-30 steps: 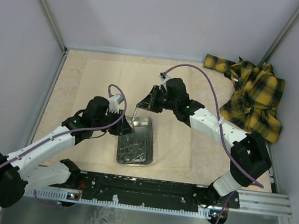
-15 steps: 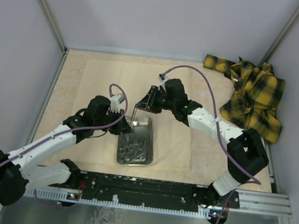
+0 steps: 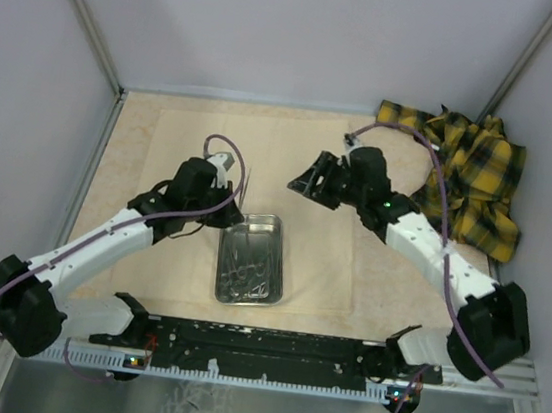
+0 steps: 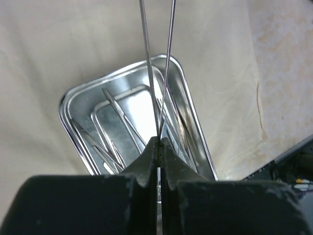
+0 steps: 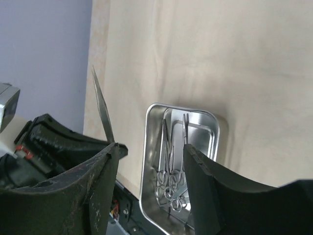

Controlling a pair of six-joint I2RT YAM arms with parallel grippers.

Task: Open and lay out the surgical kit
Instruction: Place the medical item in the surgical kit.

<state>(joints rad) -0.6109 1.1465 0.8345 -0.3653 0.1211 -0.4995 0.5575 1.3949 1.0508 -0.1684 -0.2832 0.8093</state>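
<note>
Keep the tweezers [image 4: 149, 63] pinched at their joined end in the left tool [image 4: 159, 142], clamped shut on them, prongs pointing outward, raised near the far end of the steel tray [image 4: 129, 103]. Carry them out over a bare part of the beige cloth wrap [image 3: 294, 143], spread flat on the bench [image 3: 128, 138]. Lower until the prongs lie flat on the cloth before releasing; avoid dropping from height, likely to bounce or skid. Set them well apart from the tray, leaving room for the other instruments [image 3: 246, 268] jumbled inside it. Hold the right tool [image 5: 152, 147], jaws wide and empty, beyond the tray and out of the path. Ignore the plaid cloth [image 3: 470, 185] at the far right.
</note>
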